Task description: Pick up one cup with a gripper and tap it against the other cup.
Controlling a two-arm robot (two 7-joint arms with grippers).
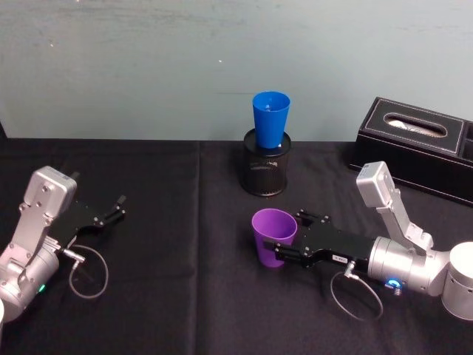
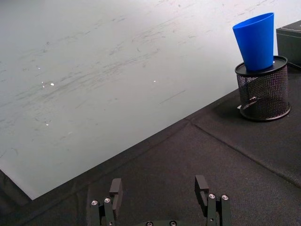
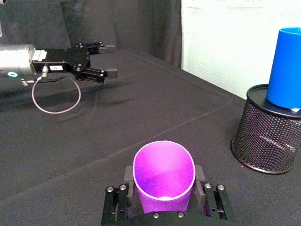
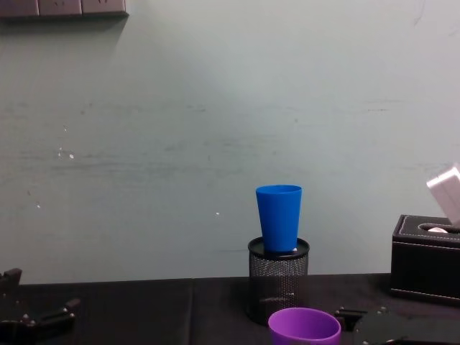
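Here we have the right gripper (image 1: 284,251) opening around the purple cup (image 1: 273,235), fingers either side of its wall, cup upright near table centre. We judge the side grip keeps the rim free for tapping. The blue cup (image 1: 270,118) stands at 12 o'clock from it, seated on top of the mesh holder (image 1: 267,171), so its wall sits raised; the purple cup would likely need lifting to meet it. The left gripper (image 1: 112,209) rests parked at 9 o'clock, fingers apart and empty. A tissue box (image 1: 417,144) lies at 2 o'clock.
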